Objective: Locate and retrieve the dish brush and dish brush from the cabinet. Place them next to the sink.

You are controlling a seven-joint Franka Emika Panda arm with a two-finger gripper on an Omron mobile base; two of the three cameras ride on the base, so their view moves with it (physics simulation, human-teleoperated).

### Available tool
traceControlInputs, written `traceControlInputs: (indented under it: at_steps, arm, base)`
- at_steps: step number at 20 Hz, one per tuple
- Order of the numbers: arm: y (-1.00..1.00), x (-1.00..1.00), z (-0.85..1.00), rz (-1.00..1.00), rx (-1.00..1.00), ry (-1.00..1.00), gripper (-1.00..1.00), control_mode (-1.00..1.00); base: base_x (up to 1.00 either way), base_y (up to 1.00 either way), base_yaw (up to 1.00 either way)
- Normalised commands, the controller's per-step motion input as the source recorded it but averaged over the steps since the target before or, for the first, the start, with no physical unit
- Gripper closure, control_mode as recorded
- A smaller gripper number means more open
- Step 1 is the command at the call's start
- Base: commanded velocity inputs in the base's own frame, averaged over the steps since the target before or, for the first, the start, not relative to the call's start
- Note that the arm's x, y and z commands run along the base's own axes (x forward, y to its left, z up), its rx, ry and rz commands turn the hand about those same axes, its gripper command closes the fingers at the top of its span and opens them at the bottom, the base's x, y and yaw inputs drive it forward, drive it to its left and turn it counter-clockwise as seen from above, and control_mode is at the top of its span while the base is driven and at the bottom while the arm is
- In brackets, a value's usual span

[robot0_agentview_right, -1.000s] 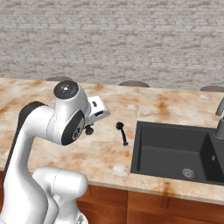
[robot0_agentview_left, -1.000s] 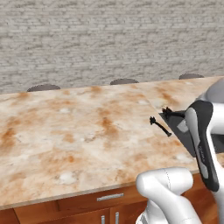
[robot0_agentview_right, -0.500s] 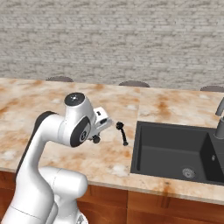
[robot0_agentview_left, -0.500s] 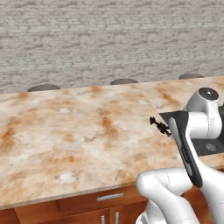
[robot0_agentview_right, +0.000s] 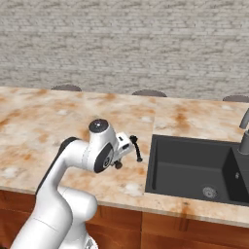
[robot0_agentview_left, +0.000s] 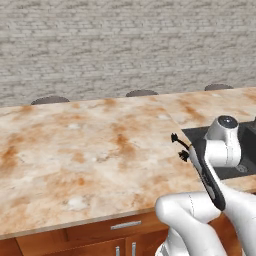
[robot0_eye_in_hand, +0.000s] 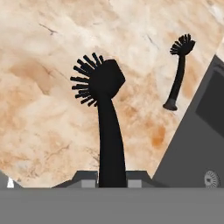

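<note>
Arm swung sinkward; claw (robot0_eye_in_hand: 111, 181) apparently grips dish brush (robot0_eye_in_hand: 103, 109) handle, bristles outward.

- Left base view looks forward and down from behind the arm's left, over the marble counter (robot0_agentview_left: 90, 145).
- Right base view mirrors it, sharing the sink (robot0_agentview_right: 194, 165).
- Hand view looks closely down at both.

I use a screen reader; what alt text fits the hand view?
A black dish brush rises from the shut gripper, bristly head up, over the marbled counter. A second, matching brush lies on the counter beside the dark sink.
</note>
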Motion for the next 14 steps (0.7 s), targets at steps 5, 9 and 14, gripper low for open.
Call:
traceControlInputs:
  at_steps: [5, 9, 14]
  arm:
    - [-0.03, 0.46, -0.53, 0.00, -0.08, 0.22, 1.00, -1.00]
    - [-0.01, 0.35, -0.51, 0.00, -0.01, 0.16, 1.00, -1.00]
    - [-0.20, 0.34, -0.37, 0.00, 0.04, 0.02, 1.00, -1.00]
  base:
    - [0.00, 0.00, 0.00]
    - [0.00, 0.00, 0.00]
    - [0.00, 0.00, 0.00]
